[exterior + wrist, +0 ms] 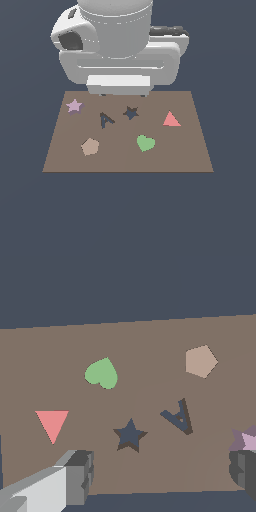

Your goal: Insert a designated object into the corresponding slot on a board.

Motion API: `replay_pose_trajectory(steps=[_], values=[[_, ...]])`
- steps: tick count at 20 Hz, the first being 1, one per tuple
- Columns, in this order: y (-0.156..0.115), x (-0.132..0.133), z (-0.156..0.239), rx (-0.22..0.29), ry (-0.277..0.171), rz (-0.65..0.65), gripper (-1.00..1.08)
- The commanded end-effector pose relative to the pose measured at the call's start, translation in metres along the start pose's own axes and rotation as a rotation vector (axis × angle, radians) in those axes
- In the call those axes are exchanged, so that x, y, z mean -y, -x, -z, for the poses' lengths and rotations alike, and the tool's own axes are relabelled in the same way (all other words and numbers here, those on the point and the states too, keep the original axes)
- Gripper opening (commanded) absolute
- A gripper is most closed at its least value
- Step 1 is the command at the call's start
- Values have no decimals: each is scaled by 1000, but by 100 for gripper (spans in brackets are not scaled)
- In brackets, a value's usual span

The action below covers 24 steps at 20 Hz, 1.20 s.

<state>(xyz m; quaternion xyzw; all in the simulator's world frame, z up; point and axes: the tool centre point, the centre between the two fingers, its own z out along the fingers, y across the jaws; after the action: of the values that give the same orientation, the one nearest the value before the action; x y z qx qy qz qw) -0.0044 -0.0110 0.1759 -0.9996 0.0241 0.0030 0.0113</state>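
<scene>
The brown board (125,157) lies flat with shapes and cutouts on it. The pale lilac-pink star block (74,106) rests near the far corner on the exterior view's left, and in the wrist view this star block (248,440) is cut off by the frame edge. The dark star-shaped slot (131,113) sits near the middle of the board's far half; the wrist view looks down on this slot (130,434). My gripper (121,93) hangs over the board's far edge, mostly hidden by the arm. In the wrist view the gripper (160,476) is open and holds nothing.
A dark A-shaped cutout (106,120) lies between the star block and the slot. Also on the board are a tan pentagon (90,146), a green heart (145,143) and a red triangle (171,119). The arm's white body (117,45) looms behind the far edge.
</scene>
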Motion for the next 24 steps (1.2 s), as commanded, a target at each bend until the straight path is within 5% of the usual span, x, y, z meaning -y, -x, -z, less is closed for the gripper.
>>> replay_pose_trajectory(steps=[1, 10, 24], values=[[0, 0, 0, 0, 0, 0, 100], [8, -31, -21, -1, 4, -26, 100], [47, -160, -107, -7, 22, -132, 100]])
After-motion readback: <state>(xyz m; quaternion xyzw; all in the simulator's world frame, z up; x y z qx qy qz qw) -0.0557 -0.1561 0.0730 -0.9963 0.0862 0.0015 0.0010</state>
